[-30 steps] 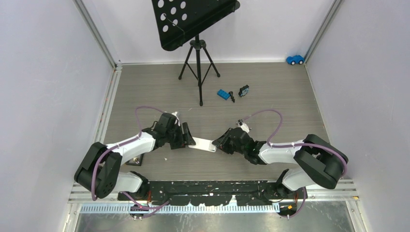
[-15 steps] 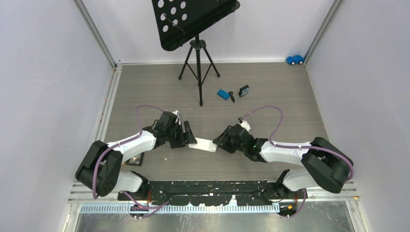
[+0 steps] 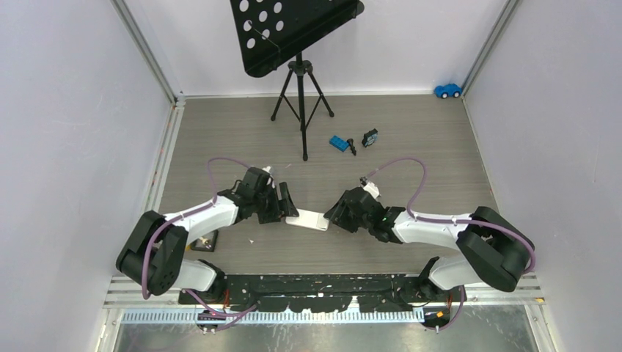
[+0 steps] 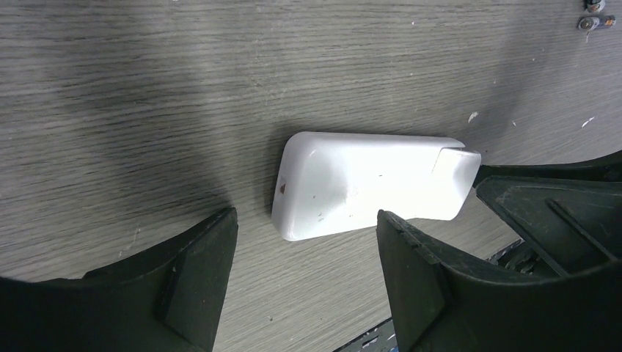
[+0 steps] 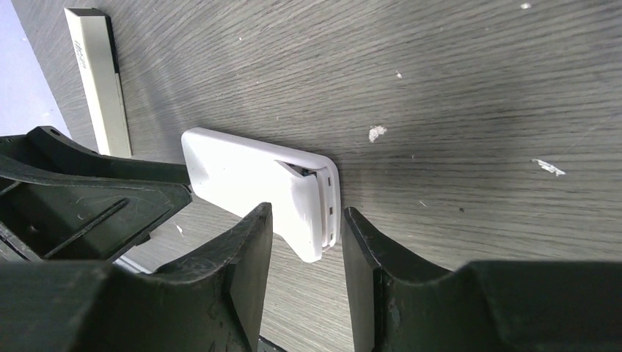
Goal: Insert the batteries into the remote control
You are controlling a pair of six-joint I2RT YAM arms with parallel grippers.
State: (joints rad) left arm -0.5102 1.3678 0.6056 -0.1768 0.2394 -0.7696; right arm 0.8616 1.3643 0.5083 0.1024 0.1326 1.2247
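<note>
The white remote control [image 3: 308, 219] lies flat on the grey floor between my two grippers. In the left wrist view the remote [image 4: 367, 183] lies just beyond my left gripper [image 4: 304, 220], which is wide open and not touching it. My right gripper [image 5: 306, 213] is closed to a narrow gap on the remote's end [image 5: 308, 205], where the cover sits slightly stepped. Two tiny cells, the batteries [image 4: 598, 22], lie at the far top right of the left wrist view. In the top view my left gripper [image 3: 287, 206] and right gripper [image 3: 335, 217] flank the remote.
A black music stand on a tripod [image 3: 299, 81] stands at the back. A flat blue brick [image 3: 338, 143] and a small black-and-blue block [image 3: 370, 137] lie behind the arms. A blue toy car [image 3: 447, 90] sits in the back right corner. A pale rail [image 5: 95, 81] runs along the wall.
My right gripper has hardly moved at the remote's end. My left gripper has shifted slightly and stays open.
</note>
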